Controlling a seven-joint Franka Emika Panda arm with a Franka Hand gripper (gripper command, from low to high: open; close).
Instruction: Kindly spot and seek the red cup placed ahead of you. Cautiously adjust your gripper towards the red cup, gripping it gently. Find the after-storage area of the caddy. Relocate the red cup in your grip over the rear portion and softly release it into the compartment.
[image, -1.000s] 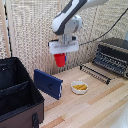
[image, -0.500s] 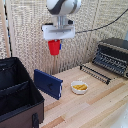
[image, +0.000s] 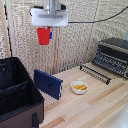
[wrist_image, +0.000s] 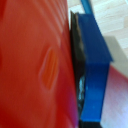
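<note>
Hanging high above the bench (image: 95, 102), the tool (image: 46, 30) has its fingers closed on the red cup (image: 44, 36), which dangles beneath the white block of the arm with its narrower base pointing down. In the wrist view the red cup (wrist_image: 35, 65) fills most of the picture, and a blue fingertip (wrist_image: 97, 60) presses flat against its wall, with a dark pad squeezed between the two; the other finger is hidden behind the cup. The cup touches nothing but the tool and is well clear of everything below it. Taking the caddy (image: 17, 95) as the landmark: the black case sits low at the exterior view's left, its lid open and an inner partition dividing it, and the cup hangs well above it and a little toward the exterior view's right of its far wall. A dark blue flat slab (image: 48, 83) leans just beside the caddy on that same side. Farther from the caddy stands a white bowl (image: 79, 87) with yellow pieces in it, and farthest off a dark toaster oven (image: 112, 56) with a rack in front.
</note>
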